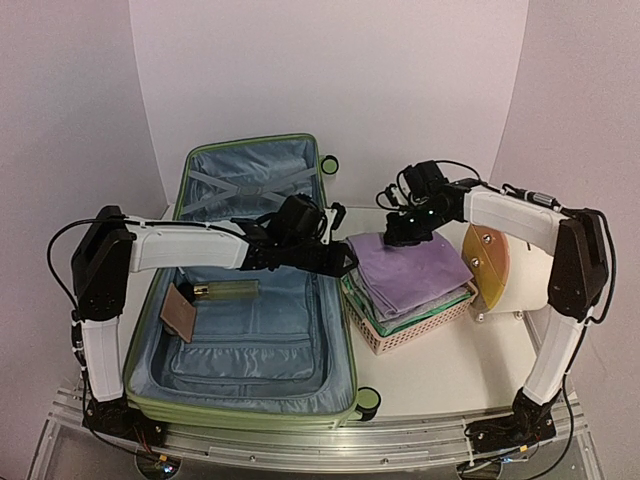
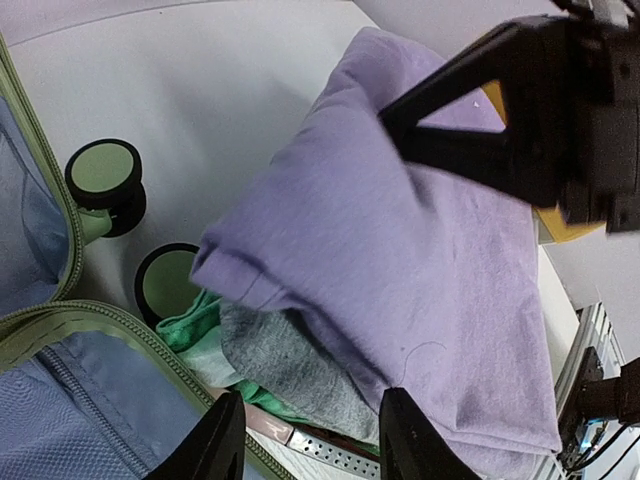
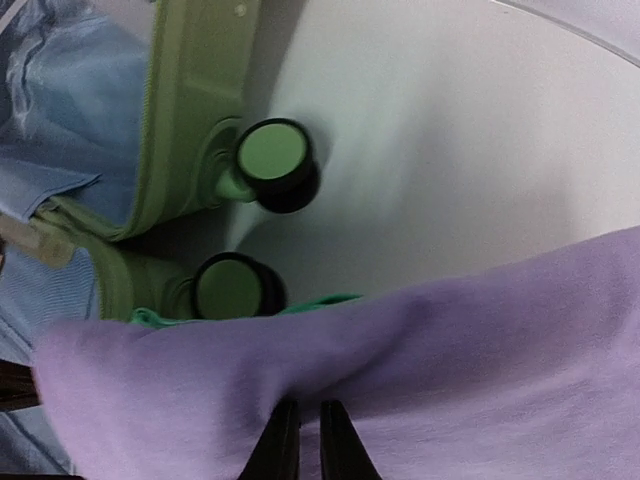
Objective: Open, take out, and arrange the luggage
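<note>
Luggage (image 1: 250, 330) is laid open on L side of counter (image 1: 450, 370), w/ base flat and lid stood up at far end. Long axis of the opened case is run near-to-far, wheels (image 3: 272, 152) pointed R toward pink basket (image 1: 400, 335). Purple cloth (image 1: 410, 270) is stacked on top in basket. L gripper (image 2: 315, 445) is held at cloth's L edge, fingers parted, nothing clasped. R gripper (image 3: 300, 445) fingers are pinched together on purple cloth.

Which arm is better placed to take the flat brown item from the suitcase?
Probably left: the left gripper is open, empty, at the suitcase rim; the right gripper pinches the purple garment over the basket.
</note>
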{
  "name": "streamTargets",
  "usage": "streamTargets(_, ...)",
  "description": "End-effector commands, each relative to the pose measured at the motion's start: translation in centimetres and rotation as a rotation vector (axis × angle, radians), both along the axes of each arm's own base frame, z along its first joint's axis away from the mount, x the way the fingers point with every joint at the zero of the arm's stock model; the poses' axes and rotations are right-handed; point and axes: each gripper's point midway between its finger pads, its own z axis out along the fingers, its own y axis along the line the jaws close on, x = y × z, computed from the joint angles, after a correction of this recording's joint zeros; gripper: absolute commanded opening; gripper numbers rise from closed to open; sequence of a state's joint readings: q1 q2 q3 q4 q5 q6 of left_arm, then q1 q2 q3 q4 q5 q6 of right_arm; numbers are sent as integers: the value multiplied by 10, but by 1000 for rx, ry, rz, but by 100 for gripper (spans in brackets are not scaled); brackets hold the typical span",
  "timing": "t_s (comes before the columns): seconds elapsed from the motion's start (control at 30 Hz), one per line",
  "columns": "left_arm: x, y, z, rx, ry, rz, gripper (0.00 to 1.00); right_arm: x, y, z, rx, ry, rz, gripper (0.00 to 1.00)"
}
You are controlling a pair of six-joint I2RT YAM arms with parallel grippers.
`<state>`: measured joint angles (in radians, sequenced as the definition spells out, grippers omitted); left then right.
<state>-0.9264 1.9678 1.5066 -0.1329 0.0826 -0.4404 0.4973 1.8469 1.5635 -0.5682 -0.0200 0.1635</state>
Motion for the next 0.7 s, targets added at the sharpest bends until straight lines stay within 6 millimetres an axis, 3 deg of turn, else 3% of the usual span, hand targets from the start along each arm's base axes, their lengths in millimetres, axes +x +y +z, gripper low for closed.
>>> streamTargets(0.0,3,12,50,-54,-90,3,45,-10,49,40,132,-100,81,8)
streamTargets(0.1,-3,7,69,-81,-120,-66,47,-7,47,34,121,-94,43,6)
streamTargets(0.27,-16,17,95,-78,-209,-216,52,-12,43,-21,69,19,15,6)
streamTargets(0.33,-23,25,102,-50,-264,-280,54,-15,43,-29,66,45,8,9)
streamTargets(0.43,-26,49,100,11,-315,-347,60,-15,40,-11,72,10,8,15)
streamTargets(0.5,-23,69,89,101,-355,-359,66,-14,41,14,88,-41,26,22)
streamTargets(0.57,-13,93,76,182,-380,-326,70,-13,40,51,111,-113,39,25)
streamTargets(0.67,6,128,50,271,-380,-286,75,-18,32,85,80,-174,27,27)
